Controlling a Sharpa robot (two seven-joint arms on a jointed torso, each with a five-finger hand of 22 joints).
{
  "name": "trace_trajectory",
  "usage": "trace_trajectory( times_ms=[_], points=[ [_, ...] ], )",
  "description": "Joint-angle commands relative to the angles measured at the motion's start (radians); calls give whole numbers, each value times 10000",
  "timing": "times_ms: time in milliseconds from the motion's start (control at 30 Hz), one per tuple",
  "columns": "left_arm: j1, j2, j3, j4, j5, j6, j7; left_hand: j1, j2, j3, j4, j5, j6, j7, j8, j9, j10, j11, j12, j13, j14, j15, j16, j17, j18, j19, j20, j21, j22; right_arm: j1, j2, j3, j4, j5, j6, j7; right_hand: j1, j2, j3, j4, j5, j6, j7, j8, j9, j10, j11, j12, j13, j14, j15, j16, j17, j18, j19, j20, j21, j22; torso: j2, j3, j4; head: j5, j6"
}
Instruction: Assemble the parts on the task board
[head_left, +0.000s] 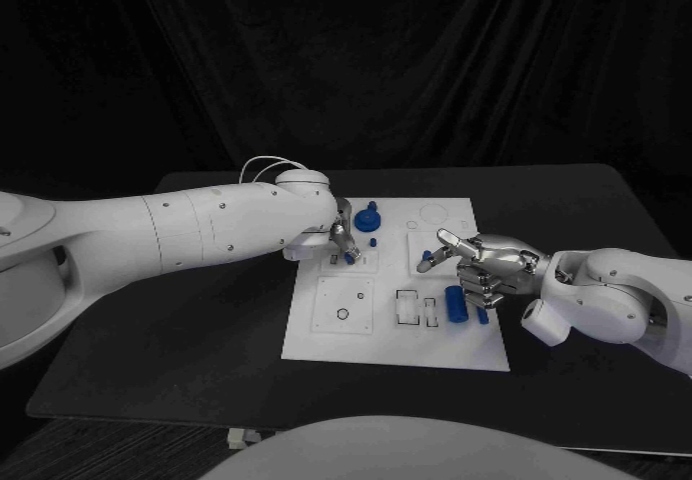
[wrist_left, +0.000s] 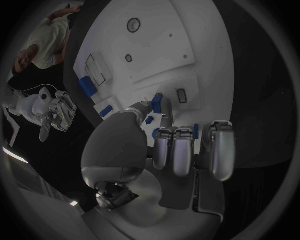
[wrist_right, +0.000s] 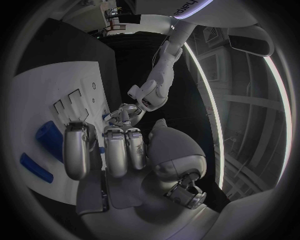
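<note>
Unlettered task board (head_left: 325, 335), blue parts (head_left: 456, 302)

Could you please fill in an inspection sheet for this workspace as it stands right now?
Surface: black table, the white task board lying in its middle.
Job's things: blue knobbed part standing at the board's far side; blue cylinder lying near the right hand; small blue part pinched by the left hand.
Clutter: nothing seen.
Hands: left hand down on the board, holding that part; right hand over the board's right edge, holding nothing, fingers apart.
Cables: thin white wires looping at the left wrist.
Surroundings: black curtain behind.
</note>
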Motion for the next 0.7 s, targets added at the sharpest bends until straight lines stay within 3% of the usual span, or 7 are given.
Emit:
trace_trajectory(
  times_ms=[33, 167, 233, 700],
  points=[
    [-89, 17, -34, -11, 82, 256, -77, -17, 101, 56, 9, -47, 44, -21, -63, -3, 1024, -71, -5, 2634, 1075, -77, 65, 2635, 185, 535, -82, -86, 2179, -11, -12, 5, 23, -13, 108, -134, -30, -6, 56, -23, 43, -64, 38, 42, -12, 1078, 63, 26, 2631, 965, 82, -59, 2426, 200, 221, 74, -43, 2096, 1, 3, -3, -5, -1],
    [-102, 17, -34, 1, 82, 329, -93, -116, 83, 41, 0, -466, 86, -20, -153, 6, 1024, -76, -5, 2634, 1075, -85, 65, 2635, 198, 520, -87, -168, 2154, -13, -12, 5, 21, -13, 116, -135, -26, -6, 65, -25, 51, -68, 40, 42, -15, 1078, 64, 26, 2631, 963, 83, -62, 2419, 203, 213, 75, -55, 2090, 1, 4, -1, 0, -1],
    [-108, 22, -34, 6, 82, 357, -87, -257, 90, -34, 56, -960, 126, -10, -221, 12, 1024, -71, -5, 2634, 1075, -82, 65, 2635, 206, 513, -87, -223, 2138, -15, -11, 5, 20, -13, 117, -133, -26, -6, 65, -25, 51, -68, 40, 42, -15, 1078, 64, 26, 2631, 963, 83, -62, 2419, 203, 213, 75, -55, 2090, 1, 1, -5, 1, -1],
    [-143, 41, -34, -6, 82, 253, 3, -322, 139, -45, 102, -981, 129, -8, -273, 6, 1024, -65, -5, 2634, 1075, -78, 65, 2635, 223, 491, -87, -309, 2113, -21, -7, 5, 16, -13, 132, -127, -12, -7, 85, -34, 70, -76, 43, 43, -21, 1078, 67, 26, 2631, 961, 86, -64, 2414, 204, 211, 77, -57, 2089, 4, 0, -3, -6, -1]
  ],
)
